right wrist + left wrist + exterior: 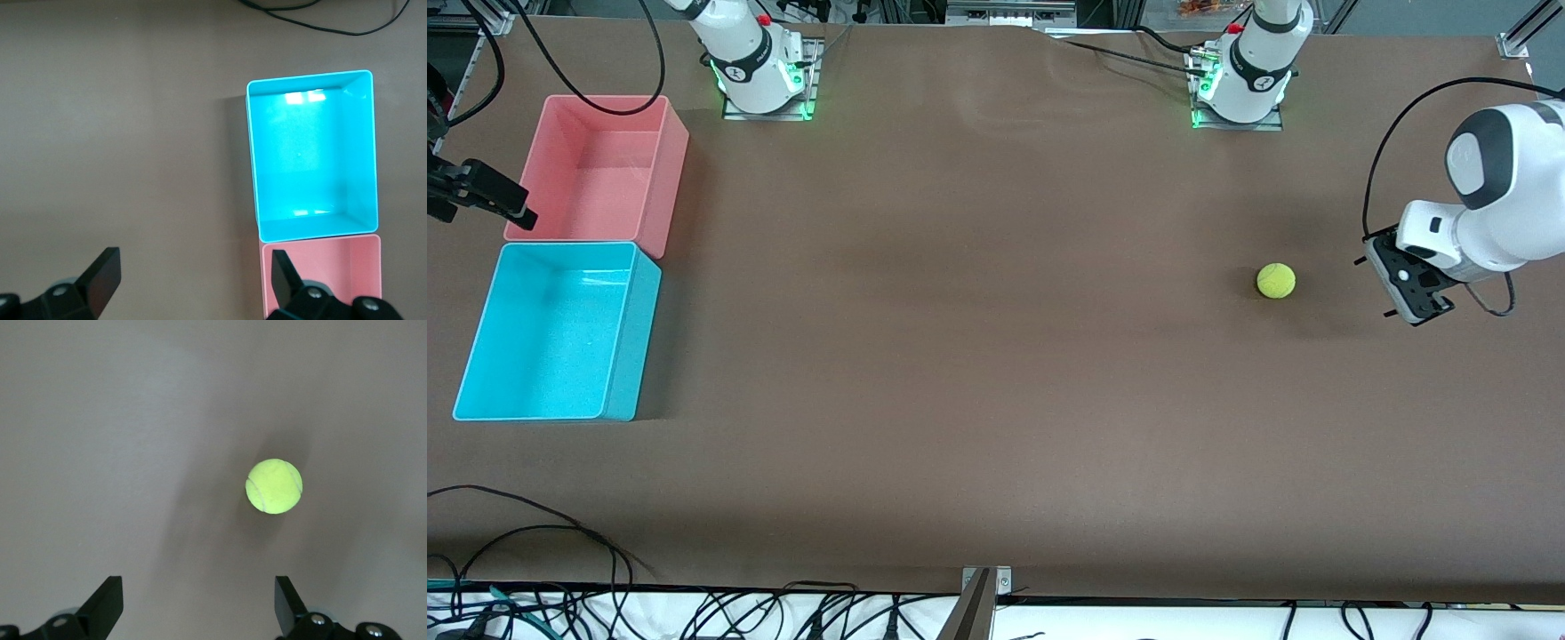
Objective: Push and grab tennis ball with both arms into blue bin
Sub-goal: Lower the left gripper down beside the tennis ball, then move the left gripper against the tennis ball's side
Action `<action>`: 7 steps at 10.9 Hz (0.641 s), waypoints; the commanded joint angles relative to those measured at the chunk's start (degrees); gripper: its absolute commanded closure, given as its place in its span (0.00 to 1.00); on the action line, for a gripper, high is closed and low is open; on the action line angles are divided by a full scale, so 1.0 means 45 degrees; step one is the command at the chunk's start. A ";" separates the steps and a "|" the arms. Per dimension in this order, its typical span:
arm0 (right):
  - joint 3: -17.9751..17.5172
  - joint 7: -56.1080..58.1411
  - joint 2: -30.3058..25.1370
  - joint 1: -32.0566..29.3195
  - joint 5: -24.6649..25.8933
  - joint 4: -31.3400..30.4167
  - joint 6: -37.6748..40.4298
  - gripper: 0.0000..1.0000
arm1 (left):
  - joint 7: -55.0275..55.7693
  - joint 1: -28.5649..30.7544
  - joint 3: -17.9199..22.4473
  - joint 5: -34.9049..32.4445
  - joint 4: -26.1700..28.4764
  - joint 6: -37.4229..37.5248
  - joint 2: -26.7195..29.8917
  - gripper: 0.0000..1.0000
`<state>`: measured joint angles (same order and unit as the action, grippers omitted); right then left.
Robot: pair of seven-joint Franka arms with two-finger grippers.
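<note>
The tennis ball point(1276, 280) lies on the brown table toward the left arm's end, alone and untouched. My left gripper point(1383, 286) hangs just beside it, closer to that end of the table. Seen from the left wrist, the ball point(274, 485) lies ahead of my open left gripper point(199, 587), outside its fingers. The blue bin point(633, 338) stands empty at the right arm's end. My right gripper point(509, 204) hovers by the pink bin's rim. In the right wrist view the blue bin point(313, 160) sits ahead of my right gripper point(193, 257), which is open and holds nothing.
A pink bin point(671, 169), also empty, touches the blue bin on the side farther from the front camera, shown too as the pink bin point(333, 273). Loose black cables point(560, 533) lie near the table's front edge. The arms' bases point(765, 84) stand along the back edge.
</note>
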<state>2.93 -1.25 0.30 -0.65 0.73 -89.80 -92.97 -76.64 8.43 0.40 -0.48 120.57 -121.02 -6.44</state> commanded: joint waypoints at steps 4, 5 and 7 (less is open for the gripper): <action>0.0130 0.0200 -0.0028 -0.0052 0.0073 0.0288 0.0289 0.00 | -0.2515 0.0469 -0.0070 -0.0167 0.1659 -0.0993 0.0259 0.39; 0.0130 0.0200 -0.0028 -0.0071 0.0054 0.0307 0.0289 0.00 | -0.3640 0.0548 -0.0070 -0.0167 0.2030 -0.1790 0.0260 0.63; 0.0130 0.0200 -0.0028 -0.0052 0.0054 0.0385 0.0386 0.00 | -0.4374 0.0530 -0.0070 -0.0108 0.2268 -0.2888 0.0182 0.76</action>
<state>3.54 -1.24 0.25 -0.65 0.73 -89.66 -92.93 -91.74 10.12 0.42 -0.55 128.45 -129.05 -6.51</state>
